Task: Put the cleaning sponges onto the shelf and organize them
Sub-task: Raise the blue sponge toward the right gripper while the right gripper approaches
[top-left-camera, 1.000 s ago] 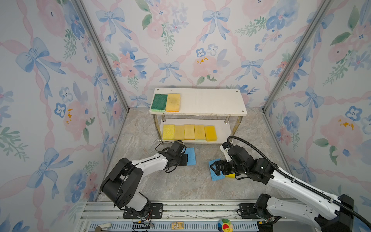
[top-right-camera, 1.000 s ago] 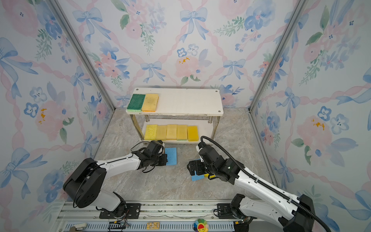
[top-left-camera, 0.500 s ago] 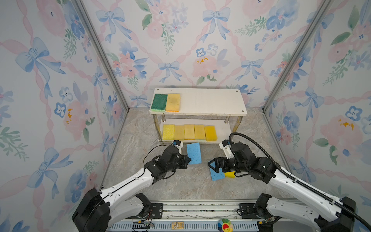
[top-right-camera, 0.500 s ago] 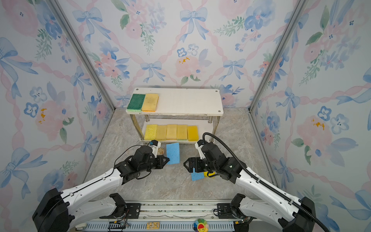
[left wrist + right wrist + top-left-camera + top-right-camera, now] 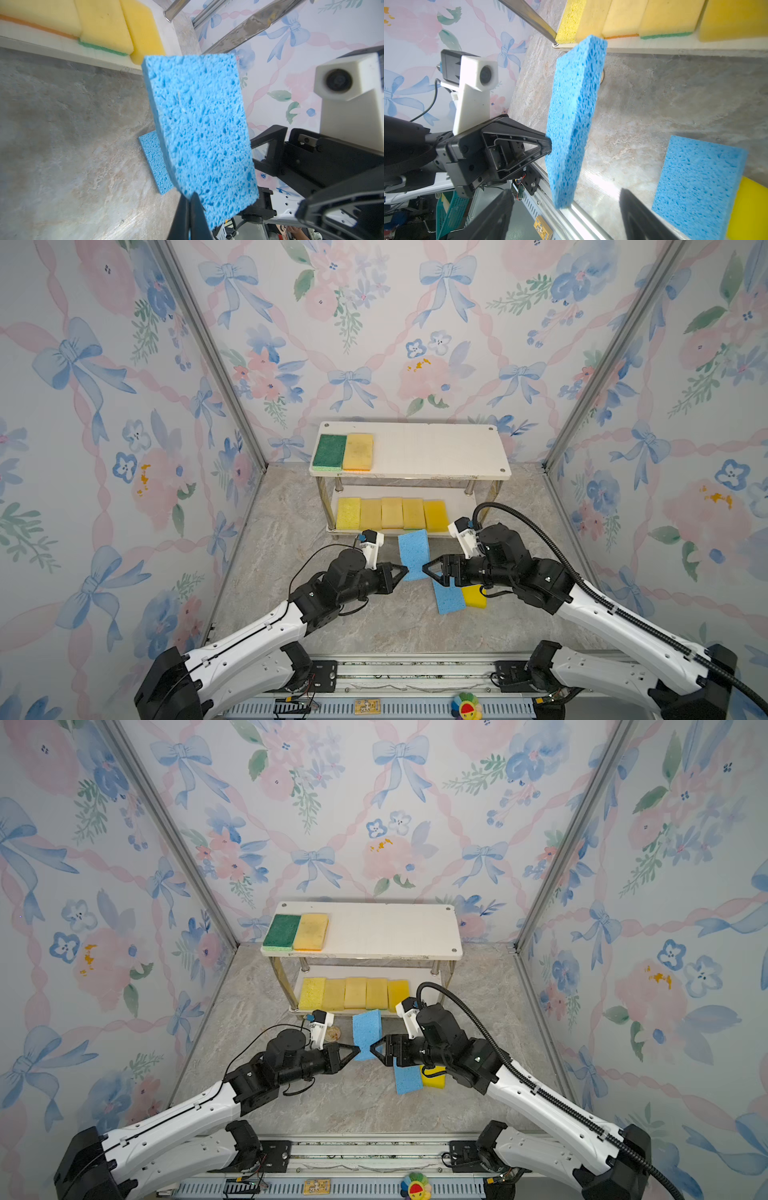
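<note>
Right wrist view: left gripper (image 5: 548, 143) is clamped on a light blue sponge (image 5: 575, 116), held on edge just ahead of the right gripper (image 5: 565, 193) and its wide-spread jaws, near the shelf (image 5: 654, 48). A second blue sponge (image 5: 695, 187) on the floor overlaps a yellow sponge (image 5: 749, 207). A top view shows a small round disc (image 5: 332, 1033) that's mostly hidden here.

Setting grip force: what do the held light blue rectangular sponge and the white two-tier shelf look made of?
Light blue rectangular sponge: looks like open-cell cellulose or foam, matt, covered in irregular pores. White two-tier shelf: boards smooth, matt white, perhaps painted wood or plastic; cannot tell. Its corner posts: seemingly polished metal, shiny and reflective.
</note>
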`<state>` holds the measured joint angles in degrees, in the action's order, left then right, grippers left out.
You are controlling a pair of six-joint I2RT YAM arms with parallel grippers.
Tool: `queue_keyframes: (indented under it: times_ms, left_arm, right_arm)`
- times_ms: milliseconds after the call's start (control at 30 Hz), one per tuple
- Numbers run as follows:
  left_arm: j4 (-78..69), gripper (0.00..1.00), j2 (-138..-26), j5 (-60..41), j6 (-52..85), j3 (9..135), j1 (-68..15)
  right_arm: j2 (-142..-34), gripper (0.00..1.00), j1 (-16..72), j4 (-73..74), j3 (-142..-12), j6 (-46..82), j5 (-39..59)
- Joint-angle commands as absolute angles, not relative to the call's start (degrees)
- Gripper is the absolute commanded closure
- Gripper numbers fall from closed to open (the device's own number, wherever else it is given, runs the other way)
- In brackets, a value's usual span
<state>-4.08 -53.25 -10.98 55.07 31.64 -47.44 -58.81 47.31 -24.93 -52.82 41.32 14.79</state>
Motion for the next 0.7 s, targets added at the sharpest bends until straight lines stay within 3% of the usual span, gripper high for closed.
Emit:
queue_keyframes:
  times_ms: [0, 233, 667]
  left_arm:
    - [-6.83, 1.00, -52.33, -11.24, 56.69, 30.78, -47.94]
    - [-7.57, 1.00, -52.62, -11.34, 56.87, 31.24, -48.25]
    - [-8.22, 1.00, -52.21, -11.63, 56.78, 30.89, -48.25]
  right_arm:
    - [-59.58, 0.26, 48.16, -22.97, -54.41, 41.67, 15.38]
    - [-60.15, 0.54, 49.02, -21.89, -54.24, 42.61, 14.95]
    - [-59.92, 0.91, 49.68, -22.52, -54.16, 43.22, 13.55]
